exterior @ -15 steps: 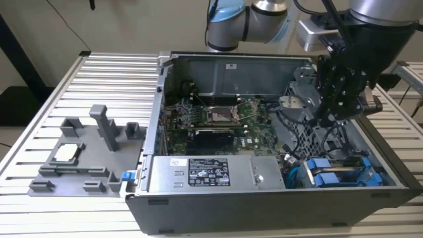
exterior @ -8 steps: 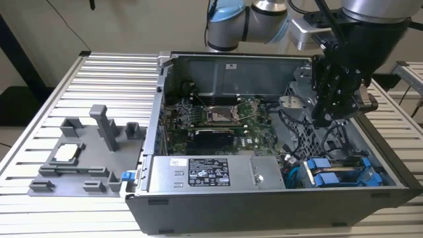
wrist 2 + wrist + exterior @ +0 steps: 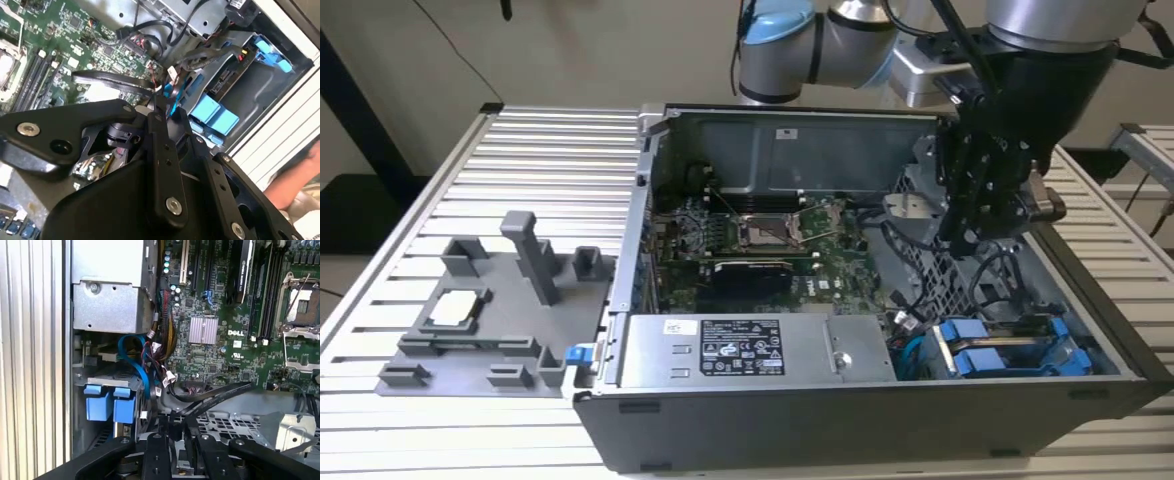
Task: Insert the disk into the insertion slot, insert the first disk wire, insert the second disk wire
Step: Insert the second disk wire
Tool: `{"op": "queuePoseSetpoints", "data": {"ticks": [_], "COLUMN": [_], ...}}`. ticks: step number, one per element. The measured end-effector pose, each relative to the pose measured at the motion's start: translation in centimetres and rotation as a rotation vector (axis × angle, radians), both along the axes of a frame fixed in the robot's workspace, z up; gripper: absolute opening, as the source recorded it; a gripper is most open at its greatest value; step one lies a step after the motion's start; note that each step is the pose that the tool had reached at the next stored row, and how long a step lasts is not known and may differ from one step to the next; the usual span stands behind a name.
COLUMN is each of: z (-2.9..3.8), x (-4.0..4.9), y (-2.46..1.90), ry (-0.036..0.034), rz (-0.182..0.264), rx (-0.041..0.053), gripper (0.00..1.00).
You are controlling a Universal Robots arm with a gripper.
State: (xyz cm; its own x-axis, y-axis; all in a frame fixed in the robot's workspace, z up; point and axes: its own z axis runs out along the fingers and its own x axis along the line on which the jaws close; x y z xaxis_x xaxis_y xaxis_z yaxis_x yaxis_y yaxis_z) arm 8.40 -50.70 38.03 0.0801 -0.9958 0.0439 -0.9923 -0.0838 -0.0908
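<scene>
The black multi-link gripper (image 3: 970, 238) hangs inside the open grey computer case (image 3: 854, 410), above the grey perforated sheet-metal drive cage (image 3: 927, 255); its fingers are slightly apart; the disk in its bright blue plastic carrier frame (image 3: 994, 350) sits in the insertion slot (image 3: 1014, 372) at the case corner, beside the grey power-supply box (image 3: 747, 350); a blue cable (image 3: 142, 370) curves near the blue carrier tabs (image 3: 110, 402).

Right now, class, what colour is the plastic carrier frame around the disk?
Bright blue. The disk's carrier frame sits in the case's drive bay; the exterior view shows it best.
</scene>
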Motion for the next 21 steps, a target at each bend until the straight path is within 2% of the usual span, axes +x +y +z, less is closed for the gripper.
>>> {"op": "queuePoseSetpoints", "data": {"ticks": [4, 8, 10, 13, 16, 17, 21], "z": [-0.19, -0.56, -0.67, -0.69, -0.64, -0.61, -0.62], "x": [-0.10, -0.31, -0.52, -1.13, -1.40, -1.48, -1.88], "y": [0.06, 0.29, 0.39, 0.40, 0.44, 0.44, 0.48], "ry": [0.0000, -0.0012, -0.0049, -0.0187, -0.0285, -0.0349, -0.0716], "rz": [0.052, 0.075, 0.079, 0.079, 0.079, 0.078, 0.077], "rx": [-0.0276, -0.0385, -0.0471, -0.0538, -0.0585, -0.0592, -0.0676], "gripper": [0.27, 0.27, 0.27, 0.27, 0.25, 0.18, 0.18]}}
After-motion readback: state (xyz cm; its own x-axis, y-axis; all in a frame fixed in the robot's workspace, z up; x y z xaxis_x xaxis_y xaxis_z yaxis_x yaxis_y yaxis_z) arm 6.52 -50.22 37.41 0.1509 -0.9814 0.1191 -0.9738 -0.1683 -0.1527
